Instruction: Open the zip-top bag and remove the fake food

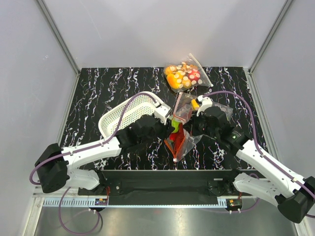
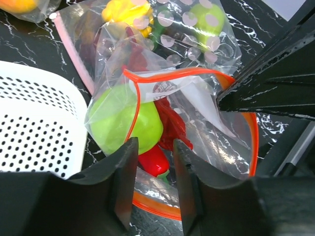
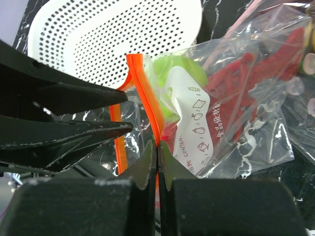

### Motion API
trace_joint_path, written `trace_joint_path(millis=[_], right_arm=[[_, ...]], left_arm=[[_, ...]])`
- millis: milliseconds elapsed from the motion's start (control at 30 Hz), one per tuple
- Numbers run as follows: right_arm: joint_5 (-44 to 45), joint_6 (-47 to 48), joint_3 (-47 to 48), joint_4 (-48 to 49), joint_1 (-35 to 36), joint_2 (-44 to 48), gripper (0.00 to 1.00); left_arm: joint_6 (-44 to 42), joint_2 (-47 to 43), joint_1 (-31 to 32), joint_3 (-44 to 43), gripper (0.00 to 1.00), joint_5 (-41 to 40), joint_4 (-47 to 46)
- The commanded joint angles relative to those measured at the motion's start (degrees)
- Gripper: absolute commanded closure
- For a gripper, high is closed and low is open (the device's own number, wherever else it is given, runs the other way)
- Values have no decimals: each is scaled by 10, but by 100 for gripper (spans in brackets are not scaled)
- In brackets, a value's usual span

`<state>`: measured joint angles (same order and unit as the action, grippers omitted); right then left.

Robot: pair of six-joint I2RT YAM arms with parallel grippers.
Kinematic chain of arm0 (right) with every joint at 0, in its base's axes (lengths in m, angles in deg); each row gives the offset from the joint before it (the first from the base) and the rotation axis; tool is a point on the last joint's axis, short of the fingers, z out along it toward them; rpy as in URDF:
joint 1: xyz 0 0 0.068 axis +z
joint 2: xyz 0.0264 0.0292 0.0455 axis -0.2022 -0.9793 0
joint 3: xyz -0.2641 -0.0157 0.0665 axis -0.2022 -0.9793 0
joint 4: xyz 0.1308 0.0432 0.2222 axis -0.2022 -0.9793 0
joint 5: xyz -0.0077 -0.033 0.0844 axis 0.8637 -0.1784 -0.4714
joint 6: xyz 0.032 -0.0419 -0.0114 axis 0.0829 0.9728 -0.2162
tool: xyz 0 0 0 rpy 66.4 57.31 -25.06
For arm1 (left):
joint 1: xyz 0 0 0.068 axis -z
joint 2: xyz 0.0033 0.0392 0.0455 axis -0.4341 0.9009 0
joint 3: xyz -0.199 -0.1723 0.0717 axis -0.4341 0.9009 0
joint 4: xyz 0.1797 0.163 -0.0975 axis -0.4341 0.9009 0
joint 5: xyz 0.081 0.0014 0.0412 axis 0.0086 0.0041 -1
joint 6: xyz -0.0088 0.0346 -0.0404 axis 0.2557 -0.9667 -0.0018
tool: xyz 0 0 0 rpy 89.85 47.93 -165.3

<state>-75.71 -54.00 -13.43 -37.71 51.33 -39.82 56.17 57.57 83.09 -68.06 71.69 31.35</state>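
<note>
Beside basket (image 1: 123, 115), right gripper (image 3: 157, 147) pinching zip-top bag (image 3: 241, 128), left gripper (image 2: 155, 145) parted

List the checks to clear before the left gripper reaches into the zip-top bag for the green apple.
1. Right gripper pinched on the zip strip: ok.
2. Zip-top bag mouth open: ok, the strip forms an open loop.
3. Left gripper open: ok, fingers apart.
4. Green apple just beyond the left fingers: ok, chili pepper beside it.
5. Food gripped: not ok, nothing held yet.
6. Lobster free of the plastic: cannot tell.
</note>
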Motion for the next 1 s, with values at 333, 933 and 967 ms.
trace_joint_path(millis=[333, 933, 967], right_arm=[[-44, -19, 4, 56, 5, -12, 100], [-37, -18, -8, 60, 4, -14, 100], [-34, -19, -8, 59, 4, -13, 100]], left_arm=[[50, 63, 8, -24, 43, 37, 4], [141, 94, 14, -29, 21, 71, 55], [145, 98, 14, -30, 21, 87, 55]])
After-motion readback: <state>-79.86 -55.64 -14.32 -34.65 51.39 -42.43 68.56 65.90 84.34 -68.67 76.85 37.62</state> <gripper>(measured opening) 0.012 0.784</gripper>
